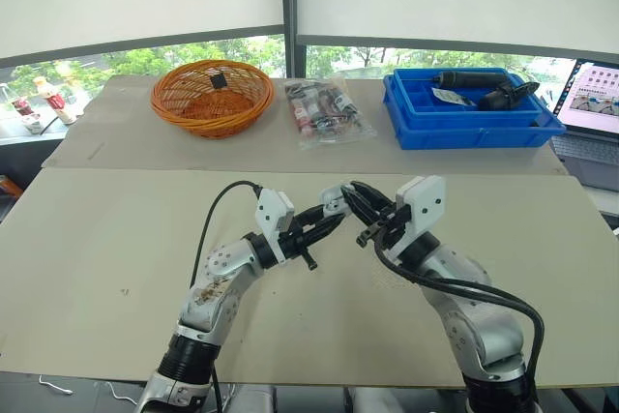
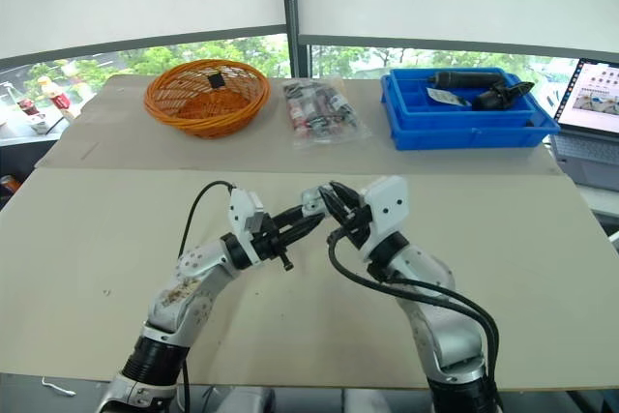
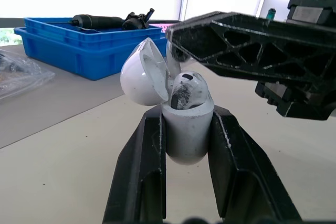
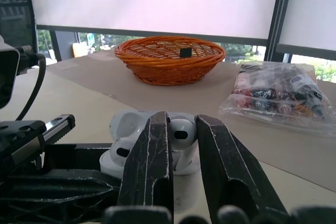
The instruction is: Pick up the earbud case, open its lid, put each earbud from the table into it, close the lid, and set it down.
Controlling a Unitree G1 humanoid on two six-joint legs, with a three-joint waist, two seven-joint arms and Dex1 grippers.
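Above desk (image 1: 97, 239) centre: left tool (image 1: 329, 218) clamped on earbud case (image 3: 186, 135), lid (image 3: 139, 77) open, keeping sockets upward; right tool (image 4: 182, 121) pinching second earbud (image 4: 181, 134) at free socket beside seated earbud (image 3: 186, 90).

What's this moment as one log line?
left gripper: shut on earbud case | lid: open | one earbud: seated | right gripper: shut on second earbud

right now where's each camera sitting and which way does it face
Eye views: on the head, facing forward and down at the table; both arms show, left gripper and right gripper.
Left wrist view: along its own fingers holding the earbud case, facing the blue bin.
Right wrist view: along its own fingers gripping an earbud, facing the wicker basket.
Both wrist views share the open case.
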